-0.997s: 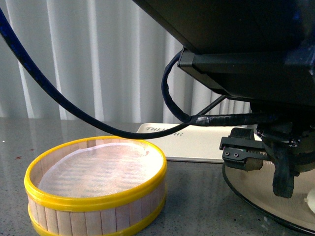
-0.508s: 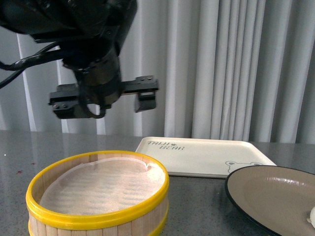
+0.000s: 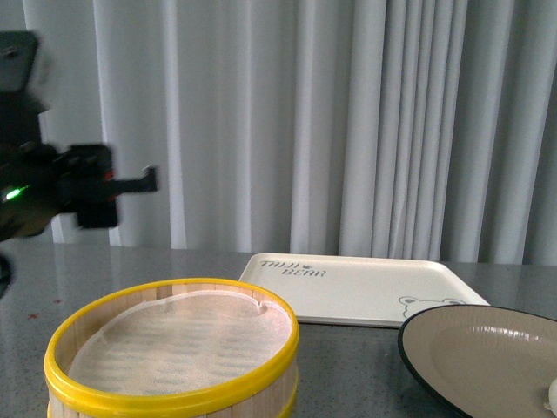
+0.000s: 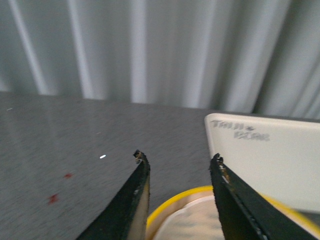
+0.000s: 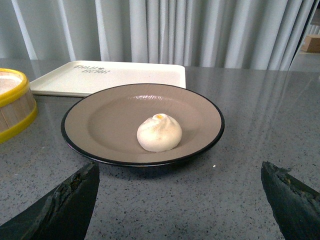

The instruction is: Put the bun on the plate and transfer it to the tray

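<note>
Two empty pincers: the right gripper [image 5: 178, 167] is spread wide facing the plate [image 5: 100, 120] with the bun [image 5: 159, 132] on it, likely to carry it to the tray [image 5: 125, 75] beyond, left gripper [image 4: 176, 157] parted too.

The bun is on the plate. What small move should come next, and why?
Probably the right claw should ease forward to the near rim of the plate. The bun already lies on it, the plate stands on the table short of the tray, and the open claw holds nothing.
</note>
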Controlling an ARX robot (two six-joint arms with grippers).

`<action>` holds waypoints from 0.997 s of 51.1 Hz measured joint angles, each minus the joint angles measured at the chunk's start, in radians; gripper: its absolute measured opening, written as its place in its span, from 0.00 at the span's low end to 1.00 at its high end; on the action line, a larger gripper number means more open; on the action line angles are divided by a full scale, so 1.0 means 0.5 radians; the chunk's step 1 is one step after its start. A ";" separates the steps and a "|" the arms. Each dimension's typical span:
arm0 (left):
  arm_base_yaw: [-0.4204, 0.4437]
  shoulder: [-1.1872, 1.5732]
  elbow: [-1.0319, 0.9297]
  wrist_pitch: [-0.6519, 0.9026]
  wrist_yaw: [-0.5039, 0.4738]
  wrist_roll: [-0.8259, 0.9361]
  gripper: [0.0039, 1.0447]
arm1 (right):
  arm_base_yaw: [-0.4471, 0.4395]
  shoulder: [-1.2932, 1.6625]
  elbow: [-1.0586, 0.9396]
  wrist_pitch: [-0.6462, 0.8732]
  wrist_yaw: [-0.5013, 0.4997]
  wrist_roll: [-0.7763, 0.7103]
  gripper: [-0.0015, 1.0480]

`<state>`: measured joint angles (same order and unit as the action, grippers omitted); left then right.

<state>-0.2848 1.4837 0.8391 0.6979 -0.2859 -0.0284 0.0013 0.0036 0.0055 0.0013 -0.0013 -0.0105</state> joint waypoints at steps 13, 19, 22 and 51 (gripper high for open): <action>0.159 -0.348 -0.688 0.215 0.199 0.035 0.04 | 0.000 0.000 0.000 0.000 0.001 0.000 0.92; 0.227 -0.504 -0.873 0.259 0.245 0.041 0.04 | 0.000 0.000 0.000 0.000 0.001 0.000 0.92; 0.277 -0.593 -0.986 0.270 0.269 0.041 0.04 | 0.000 0.000 0.000 0.000 -0.001 0.000 0.92; 0.550 -1.247 -1.465 0.095 0.562 0.042 0.04 | 0.000 0.000 0.000 0.000 0.001 0.000 0.92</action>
<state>-0.0097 0.8600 0.1066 0.7452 -0.0051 -0.0074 0.0013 0.0036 0.0055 0.0013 -0.0010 -0.0105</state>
